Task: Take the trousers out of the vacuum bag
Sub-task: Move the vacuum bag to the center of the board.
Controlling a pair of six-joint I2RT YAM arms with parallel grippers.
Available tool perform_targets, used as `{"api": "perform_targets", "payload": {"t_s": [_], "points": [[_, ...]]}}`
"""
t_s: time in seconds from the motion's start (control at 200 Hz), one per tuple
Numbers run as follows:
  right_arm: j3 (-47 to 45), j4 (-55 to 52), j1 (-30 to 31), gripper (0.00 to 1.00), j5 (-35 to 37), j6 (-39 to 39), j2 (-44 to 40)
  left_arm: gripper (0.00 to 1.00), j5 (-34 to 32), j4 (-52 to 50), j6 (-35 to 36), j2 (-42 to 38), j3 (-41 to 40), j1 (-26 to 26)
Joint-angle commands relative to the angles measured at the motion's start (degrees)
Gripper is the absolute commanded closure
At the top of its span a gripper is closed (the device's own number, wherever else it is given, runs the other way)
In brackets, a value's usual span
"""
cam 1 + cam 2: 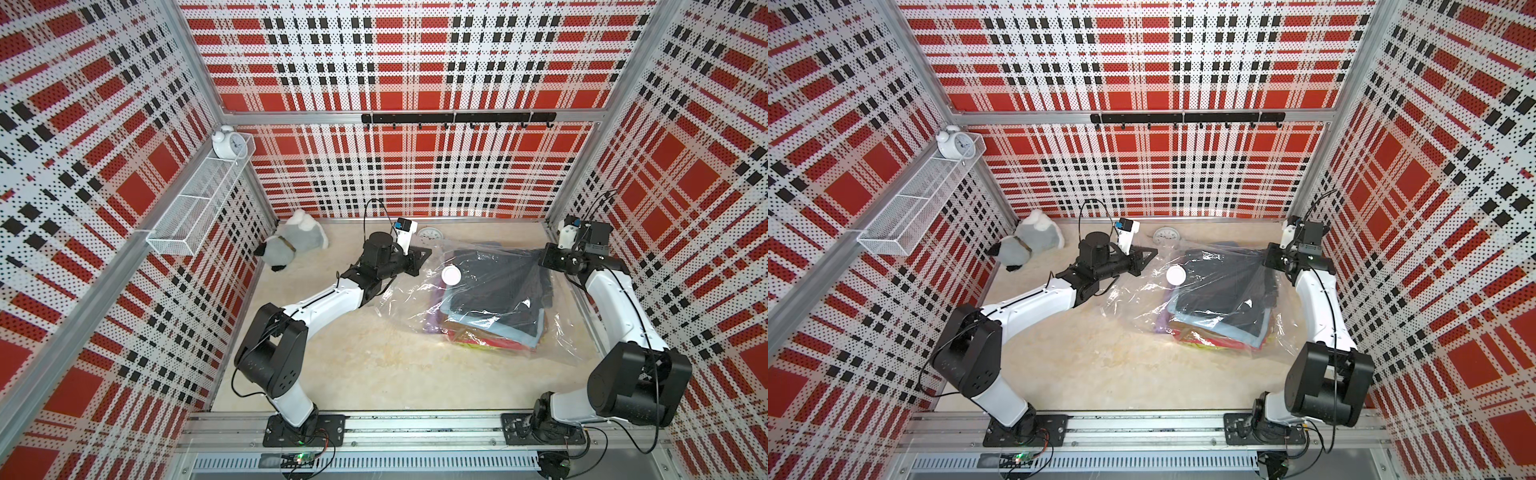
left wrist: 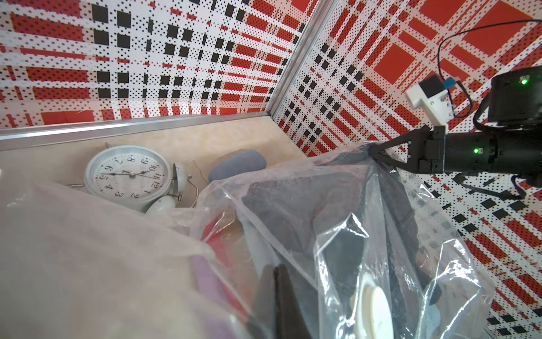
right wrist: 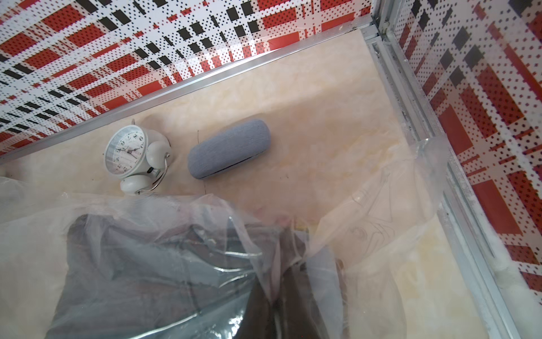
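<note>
The vacuum bag (image 1: 401,301), clear and crinkly with a round white valve cap (image 1: 451,275), lies right of centre in both top views. Inside it are the folded trousers (image 1: 494,299): charcoal on top, with light blue, red, yellow-green and lilac edges below. My left gripper (image 1: 424,252) is shut on the bag's film at its far left edge; its dark fingers (image 2: 281,293) pinch plastic next to the cap (image 2: 378,311). My right gripper (image 1: 542,258) is raised at the bag's far right corner. It (image 2: 374,154) is shut on clear film gathered up to it, with the charcoal cloth still inside the bag.
A white alarm clock (image 3: 126,152) and a grey fabric case (image 3: 228,148) lie on the table behind the bag, near the back wall. A grey-white plush toy (image 1: 291,245) sits at the back left corner. A wire shelf (image 1: 199,203) with a second clock hangs on the left wall.
</note>
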Motion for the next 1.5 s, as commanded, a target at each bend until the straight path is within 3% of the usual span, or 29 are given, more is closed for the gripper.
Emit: {"api": "perform_targets", "payload": {"t_s": [0.0, 0.155, 0.296, 0.466, 0.541, 0.606, 0.757, 0.982, 1.147, 1.368, 1.493], "points": [[5.19, 13.72, -2.36, 1.0, 4.91, 0.17, -0.24, 1.0, 1.29, 3.08, -0.06, 0.98, 3.27, -0.29], [4.75, 14.27, -2.53, 1.0, 6.78, -0.29, 0.34, 0.99, 1.63, 3.13, -0.07, 1.36, 3.41, -0.31], [1.35, 15.16, -2.46, 0.99, 4.43, 0.89, -0.93, 0.81, 1.43, 3.08, 0.38, 0.68, 1.99, 0.12], [-3.53, 15.21, -2.46, 0.83, 3.59, 1.65, -3.38, 0.66, 1.59, 3.09, 0.37, -0.69, 0.08, 2.35], [-4.8, 14.32, -2.48, 0.58, 2.57, 1.7, -4.59, 0.55, 1.78, 2.91, 0.51, -1.53, -0.59, 3.71], [-5.78, 13.79, -2.37, 0.45, 1.92, 1.7, -5.9, 0.47, 1.73, 2.74, 0.83, -2.41, -1.29, 5.19], [-5.46, 11.55, 0.36, 0.32, 3.66, 0.58, -8.24, 0.37, 0.39, 2.0, 1.33, -4.44, -2.95, 9.01], [-0.51, 5.08, 12.0, 0.24, 11.27, -1.47, -8.63, 0.31, -6.23, -0.69, 2.42, -8.26, -5.43, 15.86], [4.39, 1.25, 24.31, 0.24, 17.39, -0.38, -6.62, 0.28, -10.76, -2.01, 2.34, -10.29, -7.48, 21.92], [13.58, -0.2, 40.93, 0.24, 22.04, 3.64, 2.63, 0.27, -13.91, -2.58, 3.59, -11.98, -10.52, 26.34], [19.95, -0.35, 47.4, 0.24, 22.68, 5.13, 10.51, 0.27, -17.1, -3.67, 5.6, -12.4, -11.73, 26.69]]}}
